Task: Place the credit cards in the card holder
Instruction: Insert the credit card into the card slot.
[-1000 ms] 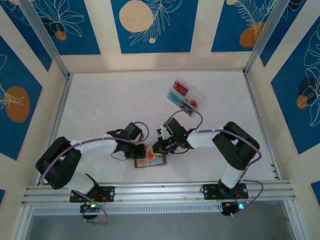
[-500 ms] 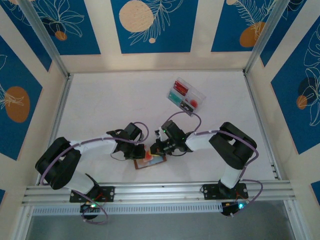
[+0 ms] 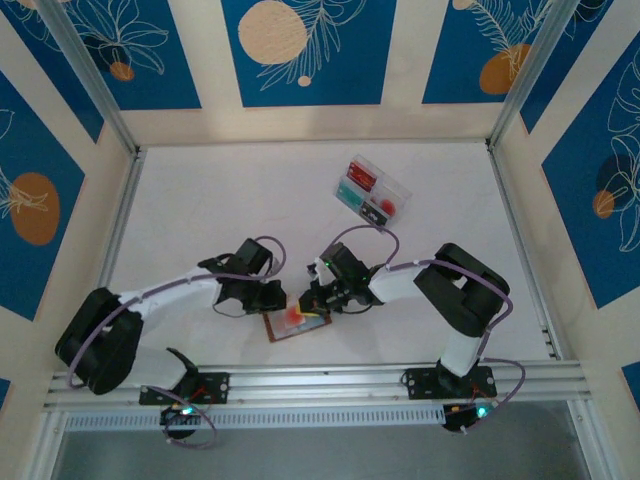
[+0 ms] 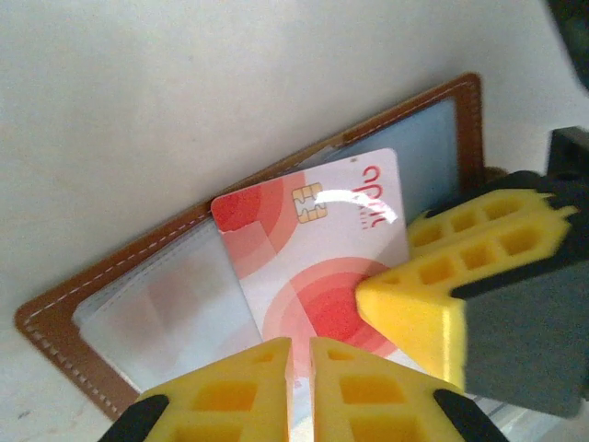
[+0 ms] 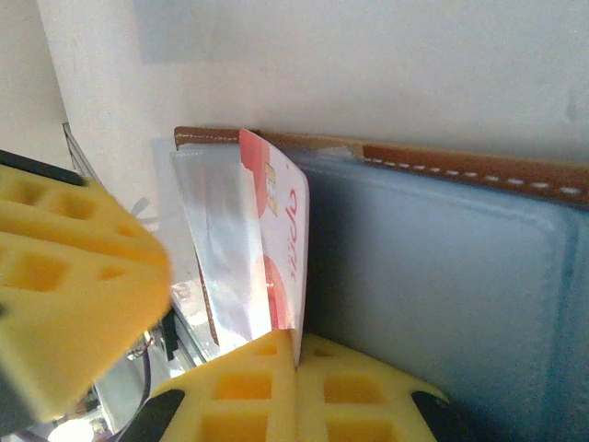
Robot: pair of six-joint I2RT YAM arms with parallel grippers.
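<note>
Pinching red card [image 5: 276,249] edgewise, right pincer [image 5: 296,354] clamped over open wallet [image 4: 55,343]; left pincer [image 4: 301,357] near-closed alongside, grip unclear; tray [image 3: 372,192] at 1 o'clock.

The left gripper [image 3: 277,298] and right gripper [image 3: 310,300] are crowding the card holder [image 3: 300,328], the red card [image 4: 313,249] covering its pocket. Bare table [image 3: 200,210] is lying open behind.

The red card's [image 4: 313,267] near edge hides behind yellow fingers [image 4: 230,391]; the card holder [image 4: 41,333] runs off the frame's bottom. Tray [image 3: 400,187] contents overhead, perhaps cards, are too small to tell.
</note>
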